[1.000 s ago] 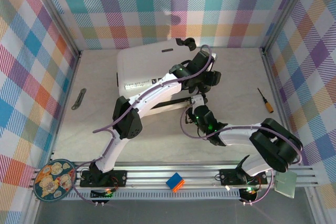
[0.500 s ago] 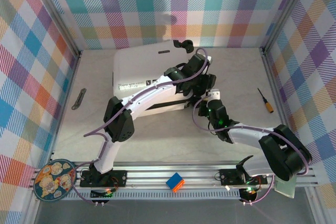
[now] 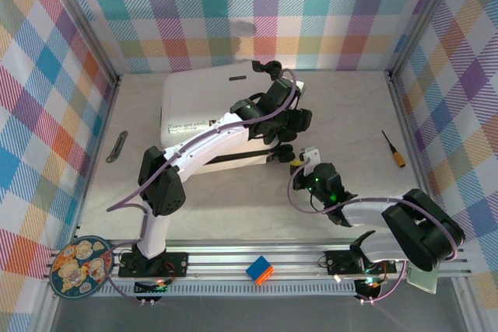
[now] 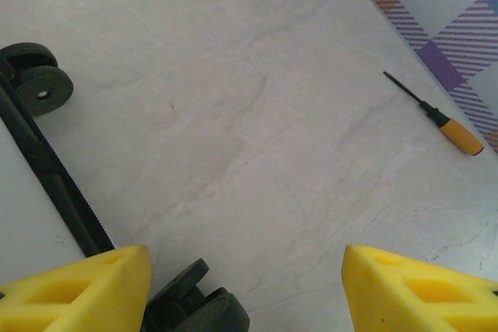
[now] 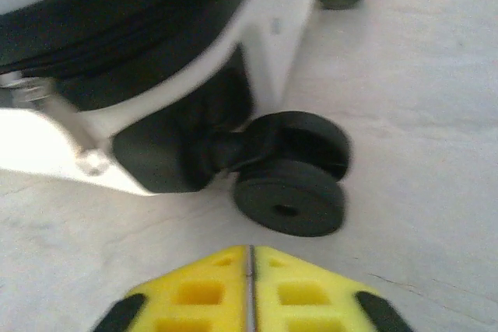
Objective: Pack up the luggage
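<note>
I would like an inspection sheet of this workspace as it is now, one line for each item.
Surface: pale marbled tabletop.
Job's things: white luggage lies flat at the back, wheels to the right.
Clutter: screwdriver at right; cube and patterned plate by the near rail.
Grippers: left tool open over the wheel end; right tool shut, facing a wheel.
Cables: purple cables run along both arms.
Surroundings: plaid walls.

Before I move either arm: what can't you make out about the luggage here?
Top view: the left arm crosses the luggage, hiding part of its lid; the printed marks are too small to read.
Right wrist view: the zipper seam is blurred, and the top edge cuts off the shell.
</note>
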{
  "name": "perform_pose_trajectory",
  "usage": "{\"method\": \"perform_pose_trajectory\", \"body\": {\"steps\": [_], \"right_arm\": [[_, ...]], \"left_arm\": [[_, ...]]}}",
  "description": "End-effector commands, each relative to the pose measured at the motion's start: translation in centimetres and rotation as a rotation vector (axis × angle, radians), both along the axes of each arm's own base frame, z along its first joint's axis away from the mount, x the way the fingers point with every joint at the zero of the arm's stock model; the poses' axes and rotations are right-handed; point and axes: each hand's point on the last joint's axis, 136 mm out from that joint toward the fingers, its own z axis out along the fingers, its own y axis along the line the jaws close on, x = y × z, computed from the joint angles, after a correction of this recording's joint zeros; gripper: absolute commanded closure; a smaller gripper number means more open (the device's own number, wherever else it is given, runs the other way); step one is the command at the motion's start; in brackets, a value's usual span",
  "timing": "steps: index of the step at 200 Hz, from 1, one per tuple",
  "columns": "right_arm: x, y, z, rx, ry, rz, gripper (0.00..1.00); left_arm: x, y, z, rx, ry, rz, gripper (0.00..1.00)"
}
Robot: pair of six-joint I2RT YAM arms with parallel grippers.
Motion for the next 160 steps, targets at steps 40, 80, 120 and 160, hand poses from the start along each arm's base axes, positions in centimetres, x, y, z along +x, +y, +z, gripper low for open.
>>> {"method": "perform_pose_trajectory", "body": {"steps": [40, 80, 120, 160], "right_arm": [[-0.7, 4.2, 3.2, 0.059, -0.148, 0.171, 0.67], [0.0, 5.6, 3.1, 0.058, -0.169, 0.203, 0.67], [1.1, 6.6, 2.9, 0.069, -0.192, 0.204, 0.70], [1.6, 7.6, 3.1, 0.092, -0.192, 0.217, 0.70]], "left_arm": [[-1.0, 3.3, 7.0, -0.106, -0.110, 0.061, 0.34], [-2.1, 6.2, 9.8, -0.119, -0.180, 0.106, 0.33], [-3.1, 8.4, 10.4, -0.106, -0.209, 0.142, 0.32], [-3.2, 8.9, 9.9, -0.084, -0.203, 0.151, 0.31]]}}
